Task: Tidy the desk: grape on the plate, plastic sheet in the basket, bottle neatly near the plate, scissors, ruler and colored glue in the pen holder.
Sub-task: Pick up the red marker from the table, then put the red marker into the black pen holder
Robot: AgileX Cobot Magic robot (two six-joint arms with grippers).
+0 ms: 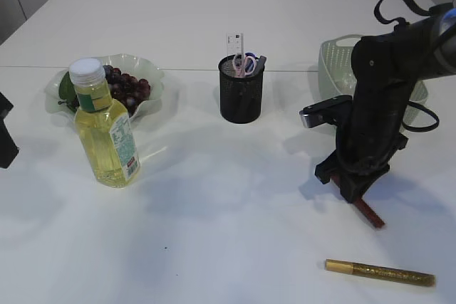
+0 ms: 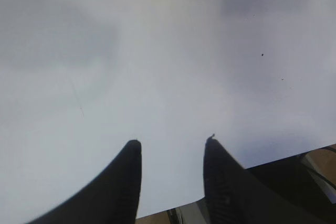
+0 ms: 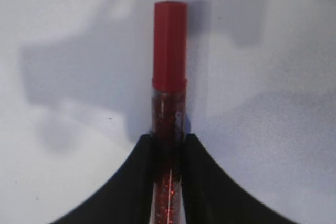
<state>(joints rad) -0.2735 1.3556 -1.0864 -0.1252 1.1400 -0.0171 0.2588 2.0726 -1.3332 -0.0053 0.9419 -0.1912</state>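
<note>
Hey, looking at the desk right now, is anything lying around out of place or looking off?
Yes. A gold glitter glue pen lies loose on the table near the front right, away from the pen holder. A red glitter glue pen is also down on the table, between the right gripper fingers. Nothing looks spilled or damaged.

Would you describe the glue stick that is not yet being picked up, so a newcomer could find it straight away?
Start at the black mesh pen holder in the middle of the white table and look toward the near right corner. There, in front of the right gripper, lies the gold glitter glue pen, flat and alone. Its neighbour, the red glue pen, sits between that gripper's jaws; the gold one is untouched.
</note>
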